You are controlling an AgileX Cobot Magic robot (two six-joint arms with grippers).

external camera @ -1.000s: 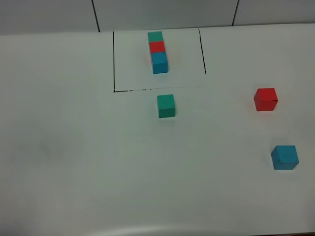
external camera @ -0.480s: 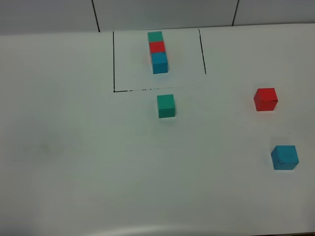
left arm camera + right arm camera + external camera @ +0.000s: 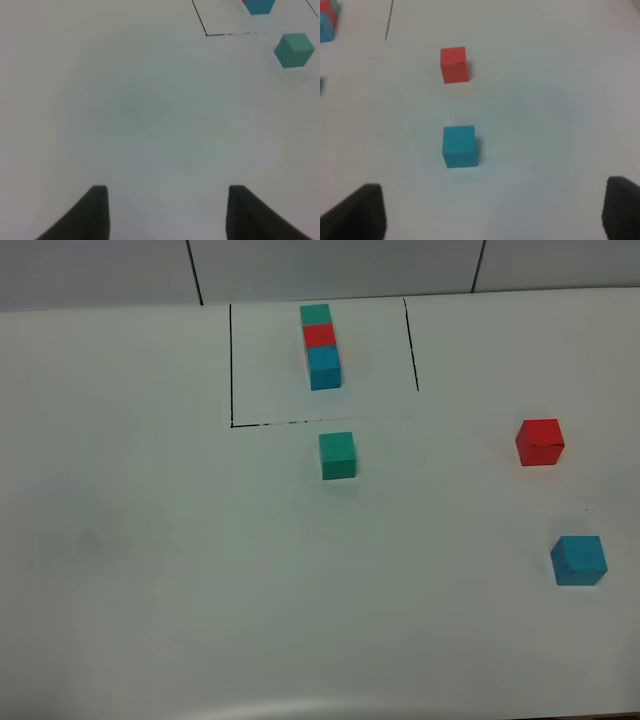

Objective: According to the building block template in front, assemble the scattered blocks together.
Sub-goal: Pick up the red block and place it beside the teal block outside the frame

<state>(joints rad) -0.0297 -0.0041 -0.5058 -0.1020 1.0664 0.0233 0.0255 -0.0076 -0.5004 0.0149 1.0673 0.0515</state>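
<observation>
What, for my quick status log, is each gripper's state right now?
Left gripper: open, holding nothing.
Right gripper: open wide, holding nothing.

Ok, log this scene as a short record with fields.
template: green, red, blue row inside black lines
green cube: just outside the lines, alone
red cube: far right, alone
blue cube: right, nearer than red, alone
left gripper: open, empty
right gripper: open, empty
assembled: none yet
</observation>
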